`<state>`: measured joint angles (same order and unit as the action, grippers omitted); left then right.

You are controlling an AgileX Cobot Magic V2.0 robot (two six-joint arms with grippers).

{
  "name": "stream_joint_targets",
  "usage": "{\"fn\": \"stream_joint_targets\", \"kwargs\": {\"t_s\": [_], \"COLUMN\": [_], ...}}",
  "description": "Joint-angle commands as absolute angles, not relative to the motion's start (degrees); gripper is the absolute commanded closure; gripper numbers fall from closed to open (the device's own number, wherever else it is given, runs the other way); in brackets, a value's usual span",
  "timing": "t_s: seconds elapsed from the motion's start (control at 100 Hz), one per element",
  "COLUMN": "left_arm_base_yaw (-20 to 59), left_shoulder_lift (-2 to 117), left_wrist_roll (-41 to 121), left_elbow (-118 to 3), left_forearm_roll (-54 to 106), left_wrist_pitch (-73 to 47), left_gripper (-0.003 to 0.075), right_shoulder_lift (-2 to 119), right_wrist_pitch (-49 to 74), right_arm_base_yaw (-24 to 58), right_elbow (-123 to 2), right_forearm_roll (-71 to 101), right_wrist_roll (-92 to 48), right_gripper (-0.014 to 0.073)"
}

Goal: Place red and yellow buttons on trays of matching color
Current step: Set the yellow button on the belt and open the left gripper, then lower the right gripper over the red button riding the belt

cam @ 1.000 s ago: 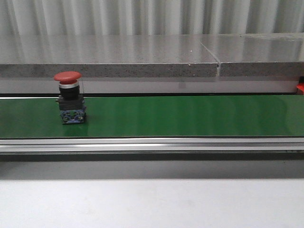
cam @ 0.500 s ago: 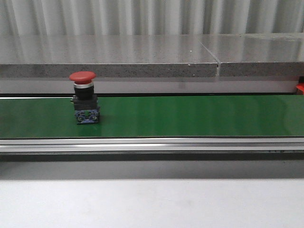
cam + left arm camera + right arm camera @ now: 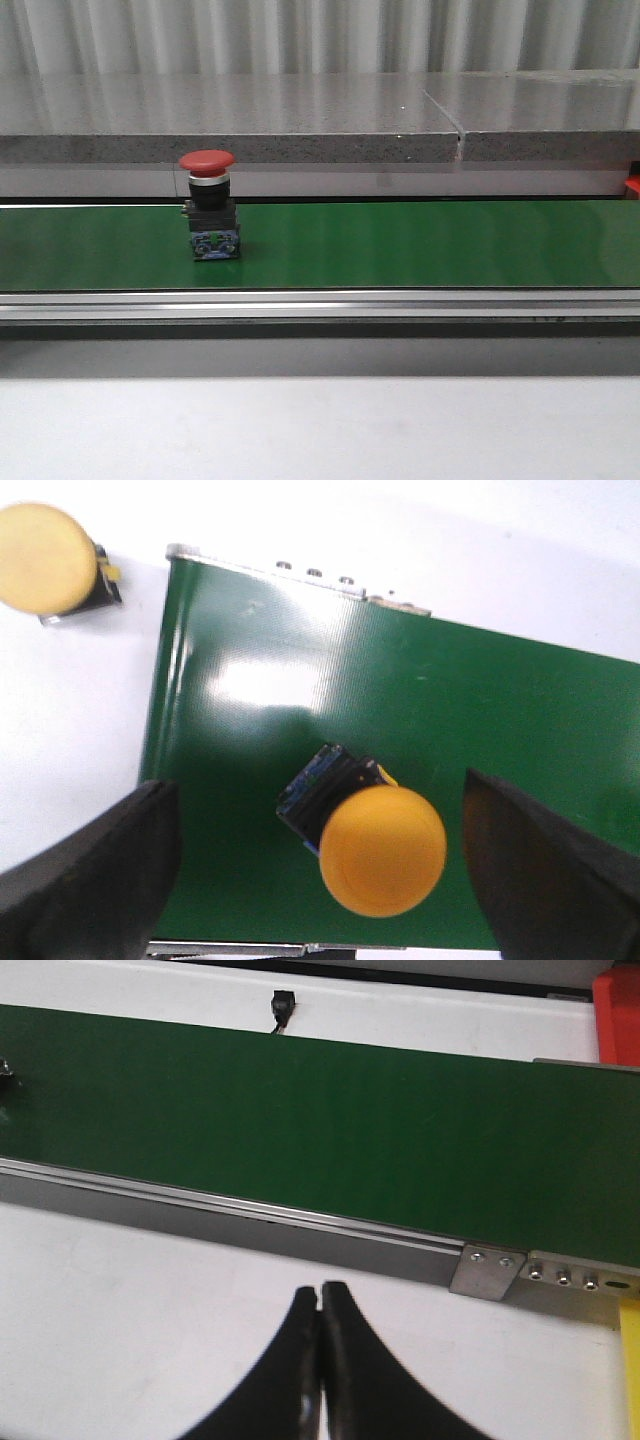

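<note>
Red button (image 3: 208, 205) stands upright on the green belt (image 3: 420, 245) in the front view, toward the belt's left part, its mushroom cap on top and a black body with a blue base below. Behind the belt runs a grey stone ledge (image 3: 300, 120) with a seam in it, and in front of the belt lies a metal rail (image 3: 320, 305) and then the white desk (image 3: 320, 430). At the far right edge of that view a small red shape (image 3: 632, 186) peeks in; what it is cannot be told from there. The left wrist view looks straight down on one end of the belt, where a yellow button (image 3: 372, 842) rests on the green surface, its round cap toward the camera and its dark body with a blue base showing beside the cap. A second yellow button (image 3: 45, 548) sits off the belt on the white desk, near the belt's corner. The left hand (image 3: 330, 880) is spread wide, its two dark fingers (image 3: 100, 870) on either side of the button on the belt, apart from it and holding nothing. The right wrist view shows the other end of the belt, its rail and end bracket (image 3: 487, 1273), a small black part (image 3: 282, 1006) beyond the belt, a red object (image 3: 617, 1015) at one corner and a yellow strip (image 3: 629, 1360) at the picture's edge. The right hand (image 3: 320, 1305) hovers over the white desk with its fingertips pressed together, gripping nothing.
</note>
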<state>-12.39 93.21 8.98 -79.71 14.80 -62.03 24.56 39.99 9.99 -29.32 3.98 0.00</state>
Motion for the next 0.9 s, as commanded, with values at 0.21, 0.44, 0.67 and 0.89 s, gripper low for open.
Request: {"fn": "stream_joint_targets", "kwargs": {"t_s": [0.21,0.44,0.67,0.89], "left_arm_base_yaw": [-3.5,2.8,5.2,5.2], "left_shoulder_lift": [80.7,71.3,61.0,50.3], "left_wrist_roll": [9.8,9.8,9.8,9.8], "left_elbow": [-79.8,-73.6,-63.6,-53.4], "left_forearm_roll": [7.3,4.9,3.7,3.5], "left_wrist_pitch": [-56.6,-49.9,-42.4,-39.9], "left_gripper": [0.0434,0.0741,0.0741,0.0741], "right_shoulder_lift": [24.8,24.8,24.8,24.8], "right_wrist_pitch": [36.4,36.4,36.4,36.4], "right_arm_base_yaw": [10.0,10.0,10.0,10.0], "right_elbow": [-30.7,-30.7,-30.7,-30.7], "right_forearm_roll": [4.3,4.3,4.3,4.3], "right_wrist_roll": [-0.7,-0.7,-0.7,-0.7], "right_gripper": [0.0662,0.0662,0.0662,0.0662]}}
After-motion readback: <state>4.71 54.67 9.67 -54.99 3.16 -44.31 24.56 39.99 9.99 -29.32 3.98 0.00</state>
